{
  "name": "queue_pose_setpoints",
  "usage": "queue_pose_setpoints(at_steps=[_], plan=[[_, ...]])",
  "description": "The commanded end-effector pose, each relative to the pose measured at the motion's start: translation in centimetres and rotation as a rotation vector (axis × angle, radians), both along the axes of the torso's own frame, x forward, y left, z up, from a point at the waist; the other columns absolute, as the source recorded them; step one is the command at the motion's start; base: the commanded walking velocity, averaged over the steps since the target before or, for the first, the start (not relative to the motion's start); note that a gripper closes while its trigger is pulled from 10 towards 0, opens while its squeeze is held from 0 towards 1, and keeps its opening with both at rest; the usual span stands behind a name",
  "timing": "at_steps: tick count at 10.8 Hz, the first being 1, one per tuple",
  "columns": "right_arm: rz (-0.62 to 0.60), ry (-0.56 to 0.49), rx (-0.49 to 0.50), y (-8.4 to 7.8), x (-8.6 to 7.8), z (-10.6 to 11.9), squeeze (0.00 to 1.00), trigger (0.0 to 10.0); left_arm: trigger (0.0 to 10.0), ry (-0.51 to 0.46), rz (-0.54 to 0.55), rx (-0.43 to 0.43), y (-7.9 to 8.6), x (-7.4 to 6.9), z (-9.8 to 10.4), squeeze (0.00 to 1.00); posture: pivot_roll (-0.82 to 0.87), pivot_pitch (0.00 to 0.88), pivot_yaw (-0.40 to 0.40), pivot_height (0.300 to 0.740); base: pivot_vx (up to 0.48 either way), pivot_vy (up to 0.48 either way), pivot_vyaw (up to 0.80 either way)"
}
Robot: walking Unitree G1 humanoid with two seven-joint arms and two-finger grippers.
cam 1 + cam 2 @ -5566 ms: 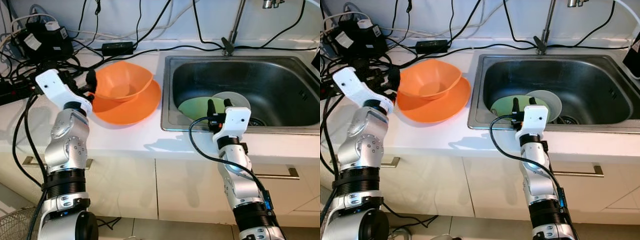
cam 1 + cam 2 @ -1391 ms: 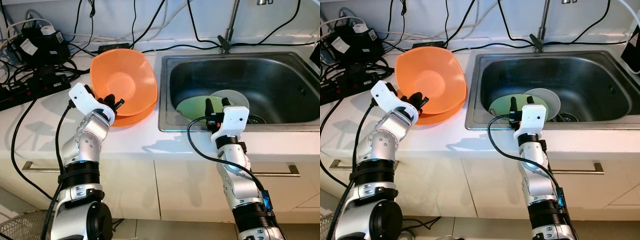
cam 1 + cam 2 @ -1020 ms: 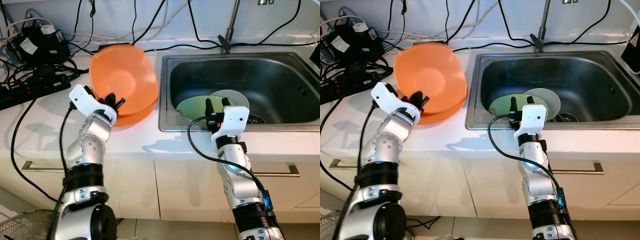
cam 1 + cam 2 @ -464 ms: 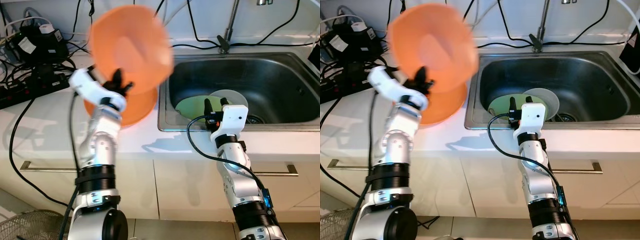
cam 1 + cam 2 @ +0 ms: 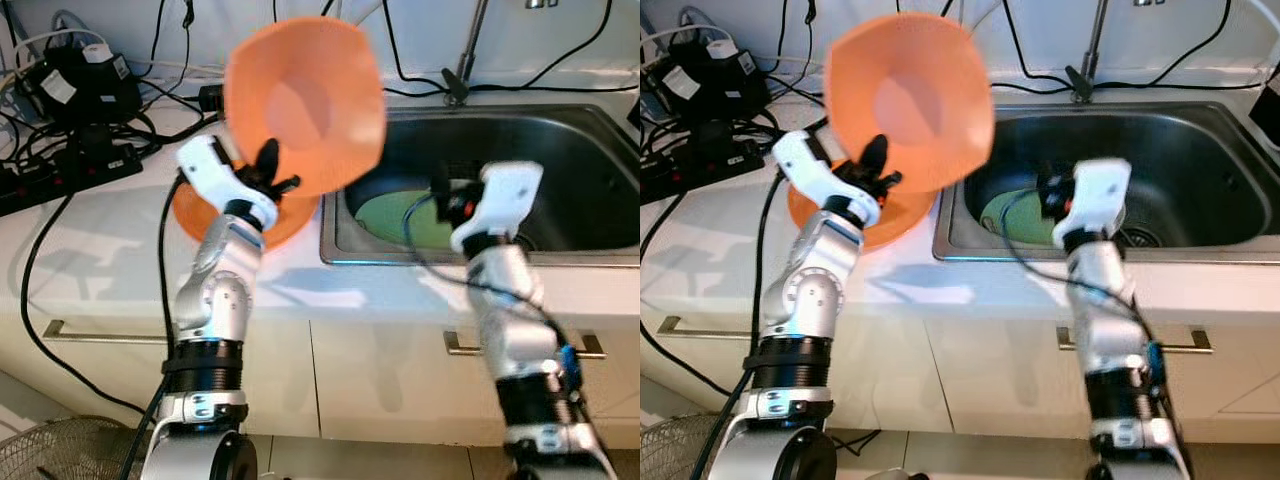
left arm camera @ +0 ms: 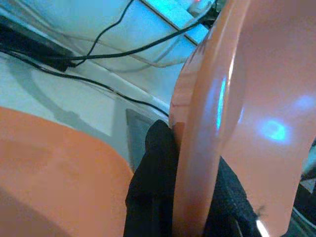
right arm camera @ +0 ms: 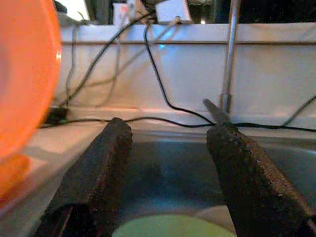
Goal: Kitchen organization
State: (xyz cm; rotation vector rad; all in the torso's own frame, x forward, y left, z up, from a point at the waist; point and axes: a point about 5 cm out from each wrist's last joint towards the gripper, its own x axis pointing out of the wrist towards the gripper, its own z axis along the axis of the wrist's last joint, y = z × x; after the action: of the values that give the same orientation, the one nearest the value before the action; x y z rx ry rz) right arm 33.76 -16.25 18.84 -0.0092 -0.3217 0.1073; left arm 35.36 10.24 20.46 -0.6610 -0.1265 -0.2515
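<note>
Tangled black cables (image 5: 75,110) crowd the white countertop (image 5: 90,250) beside a steel sink (image 5: 590,150) holding a green plate (image 5: 395,215). Left gripper (image 5: 268,170) pinches the orange bowl (image 5: 305,105) by its rim, tilted above an orange plate (image 5: 225,220). Right gripper (image 7: 168,173) hovers over the sink, fingers spread.

This is a home kitchen. A stainless steel sink (image 5: 560,150) is set into a white counter (image 5: 90,240), with a tap stem (image 5: 1092,45) rising behind it, and white cupboard fronts with bar handles (image 5: 1185,342) run below. Dishes lie in the basin, and black cables and power adapters (image 5: 80,85) clutter the counter's back corner.
</note>
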Motion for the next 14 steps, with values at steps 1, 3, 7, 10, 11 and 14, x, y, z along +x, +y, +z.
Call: queue_pose_setpoints(at_steps=[1, 3, 7, 10, 11, 14], plan=[[0.071, -0.026, 0.041, 0.1, 0.0, 1.4, 0.0, 10.0, 10.0, -0.05, 0.006, 0.009, 0.1, -0.3, 0.7, 0.0, 0.01, 0.0, 0.085, 0.74, 0.0, 0.0, 0.0], [0.241, -0.011, 0.073, 0.8, -0.3, 1.7, 0.0, 10.0, 10.0, -0.064, -0.024, 0.057, -0.5, -0.5, 0.5, 0.0, 0.01, 0.0, 0.089, 0.74, 0.0, 0.0, 0.0], [0.381, 0.037, 0.089, 1.4, -1.1, 0.9, 0.0, 10.0, 10.0, -0.114, -0.129, 0.109, -2.2, -1.3, 0.6, 0.0, 0.01, 0.0, 0.093, 0.74, 0.0, 0.0, 0.0], [0.387, 0.044, 0.088, 1.5, -1.1, 0.8, 0.0, 10.0, 10.0, -0.136, -0.155, 0.104, -2.4, -1.5, 0.7, 0.0, 0.01, 0.0, 0.091, 0.74, 0.0, 0.0, 0.0], [0.385, 0.047, 0.083, 1.5, -1.1, 0.8, 0.0, 10.0, 10.0, -0.142, -0.16, 0.101, -2.4, -1.5, 0.7, 0.0, 0.02, 0.0, 0.089, 0.74, 0.0, 0.0, 0.0], [0.369, 0.056, 0.099, 1.4, -0.9, 0.6, 0.0, 10.0, 10.0, -0.178, -0.215, 0.097, -2.2, -1.8, 0.8, 0.0, 0.02, 0.0, 0.089, 0.74, 0.0, 0.0, 0.0]])
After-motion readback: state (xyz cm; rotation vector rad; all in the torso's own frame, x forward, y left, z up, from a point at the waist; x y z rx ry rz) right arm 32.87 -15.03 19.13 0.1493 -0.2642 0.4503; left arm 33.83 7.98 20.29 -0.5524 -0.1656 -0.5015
